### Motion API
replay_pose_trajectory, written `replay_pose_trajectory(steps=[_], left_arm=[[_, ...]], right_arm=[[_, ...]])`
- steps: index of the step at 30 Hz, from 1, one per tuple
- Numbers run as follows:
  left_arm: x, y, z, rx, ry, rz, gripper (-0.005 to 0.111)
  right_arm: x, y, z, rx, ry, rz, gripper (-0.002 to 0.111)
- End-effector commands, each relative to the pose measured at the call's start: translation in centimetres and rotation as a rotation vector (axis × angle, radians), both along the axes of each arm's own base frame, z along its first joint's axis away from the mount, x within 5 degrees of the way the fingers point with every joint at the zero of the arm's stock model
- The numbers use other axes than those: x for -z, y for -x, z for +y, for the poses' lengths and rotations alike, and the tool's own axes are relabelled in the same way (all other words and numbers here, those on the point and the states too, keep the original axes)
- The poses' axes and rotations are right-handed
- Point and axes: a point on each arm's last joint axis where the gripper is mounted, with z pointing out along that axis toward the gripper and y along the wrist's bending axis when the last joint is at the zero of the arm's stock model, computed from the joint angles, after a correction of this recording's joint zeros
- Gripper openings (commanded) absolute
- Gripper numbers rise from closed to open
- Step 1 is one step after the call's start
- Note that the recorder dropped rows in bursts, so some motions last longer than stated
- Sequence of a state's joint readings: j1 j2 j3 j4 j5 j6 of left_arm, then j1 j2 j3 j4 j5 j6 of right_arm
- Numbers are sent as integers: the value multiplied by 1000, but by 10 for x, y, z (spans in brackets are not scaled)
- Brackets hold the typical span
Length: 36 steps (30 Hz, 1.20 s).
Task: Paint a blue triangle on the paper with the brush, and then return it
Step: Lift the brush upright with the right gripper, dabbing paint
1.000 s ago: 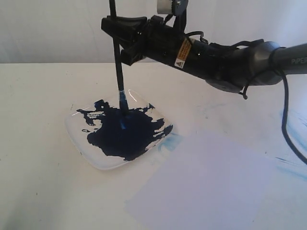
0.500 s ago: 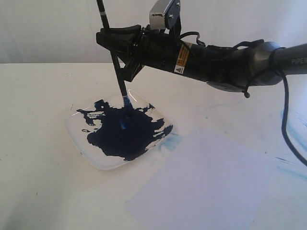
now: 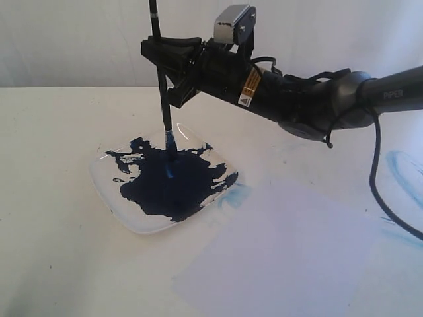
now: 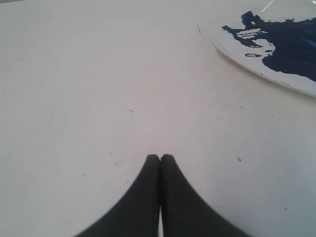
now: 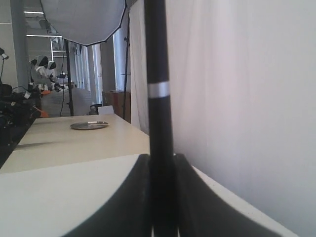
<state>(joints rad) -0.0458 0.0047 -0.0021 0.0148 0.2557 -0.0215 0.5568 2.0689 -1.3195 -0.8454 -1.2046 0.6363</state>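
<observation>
1. Jaws of the right gripper [image 3: 158,54] are clamped on the black handle of the brush [image 3: 164,109], one dark finger pressed to each side of the shaft. In the right wrist view a pale ring [image 5: 158,90] shows on the handle, a little way from the grip.
2. The brush stands nearly upright with a slight lean. Most of its length hangs below the grip, and the top runs out of the exterior view.
3. Its blue-stained bristle tip [image 3: 170,142] touches the far edge of the dark navy paint puddle [image 3: 172,188].
4. The puddle covers much of the clear square dish [image 3: 109,191], which lies flat on the cream table [image 3: 53,119].
5. The paper [image 3: 291,257] lies flat on the table just beside the dish, on the arm's side and nearer the camera. A faint blue smear [image 3: 239,195] sits between the two.
6. A larger pale-blue smear [image 3: 403,168] marks the table well beyond the paper's right side.
7. The left gripper [image 4: 160,159] has its jaws pressed together on nothing. It hovers over bare table, with the dish's rim near.
</observation>
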Motion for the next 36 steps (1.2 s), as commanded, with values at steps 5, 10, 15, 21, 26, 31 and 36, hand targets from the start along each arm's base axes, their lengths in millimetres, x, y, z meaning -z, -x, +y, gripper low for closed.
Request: replay_pose_trajectory(steps=[5,10,15,21,26,31,36], left_arm=[[0,0,0,5,6,-4,0],[0,0,0,5,6,-4,0],[0,0,0,5,6,-4,0],[0,0,0,5,6,-4,0],[0,0,0,5,6,-4,0],[0,0,0,5,6,-4,0],[0,0,0,5,6,-4,0]], right_arm=[[25,-6,0,6,13,47,0],[34,-8,1,9,22,67,0],[45,-10,2,12,32,89,0],[46,-12,1,27,20,101,0],[45,-13,1,34,14,105,0],[35,-13,-1,45,-20,118,0],[18,-11,-2,46,-46,95,0]])
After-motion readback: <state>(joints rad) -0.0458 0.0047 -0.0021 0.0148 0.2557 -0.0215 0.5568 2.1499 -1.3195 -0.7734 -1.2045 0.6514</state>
